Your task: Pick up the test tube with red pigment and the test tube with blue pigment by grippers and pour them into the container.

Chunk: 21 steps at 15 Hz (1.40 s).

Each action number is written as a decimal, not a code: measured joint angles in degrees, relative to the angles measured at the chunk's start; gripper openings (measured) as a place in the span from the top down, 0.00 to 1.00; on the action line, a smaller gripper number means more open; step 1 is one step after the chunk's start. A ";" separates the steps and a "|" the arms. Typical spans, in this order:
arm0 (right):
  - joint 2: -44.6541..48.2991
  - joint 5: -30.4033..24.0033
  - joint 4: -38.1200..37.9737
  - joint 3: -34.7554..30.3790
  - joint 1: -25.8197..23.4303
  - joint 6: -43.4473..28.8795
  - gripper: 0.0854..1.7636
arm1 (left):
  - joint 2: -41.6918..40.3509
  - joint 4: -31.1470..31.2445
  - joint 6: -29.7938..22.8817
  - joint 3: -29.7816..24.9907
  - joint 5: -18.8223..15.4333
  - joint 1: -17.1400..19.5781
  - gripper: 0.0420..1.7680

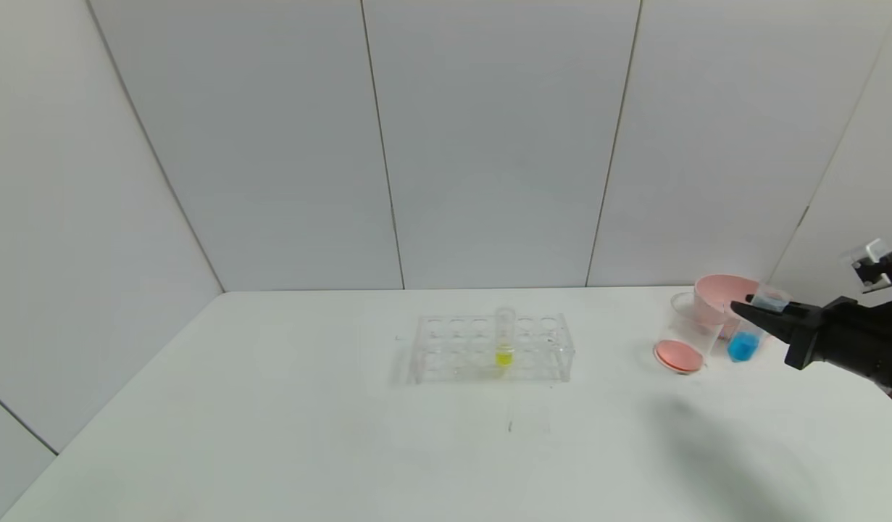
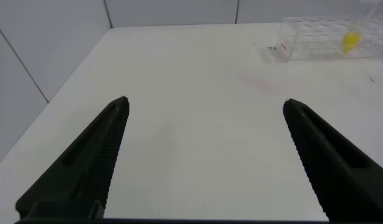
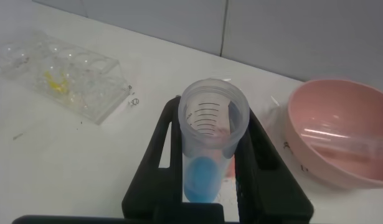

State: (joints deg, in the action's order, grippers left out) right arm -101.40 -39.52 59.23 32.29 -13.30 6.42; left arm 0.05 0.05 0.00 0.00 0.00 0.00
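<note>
My right arm runs off the right edge of the head view past the wrist. The right hand covers the middle of the test tube with blue pigment. The pink bowl sits partly behind the container and that hand. In the left wrist view the rack is cut by the upper right edge.

Blue pigment, pink bowl
</note>
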 joint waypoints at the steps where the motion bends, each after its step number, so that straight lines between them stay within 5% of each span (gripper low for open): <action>1: 0.00 -1.23 -3.07 1.52 -2.07 1.10 0.73 | 0.00 0.00 0.00 0.00 0.00 0.00 0.00; 9: -3.36 -8.48 -29.82 19.85 -9.91 18.18 0.73 | 0.00 0.02 0.00 0.00 0.00 0.00 0.00; 21: -13.01 2.41 -74.01 57.94 -0.54 32.85 0.73 | 0.00 0.00 0.00 0.00 0.00 0.00 0.00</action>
State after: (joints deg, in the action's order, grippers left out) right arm -114.41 -37.11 -14.77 90.23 -13.84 39.28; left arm 0.05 0.05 0.00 0.00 0.00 0.00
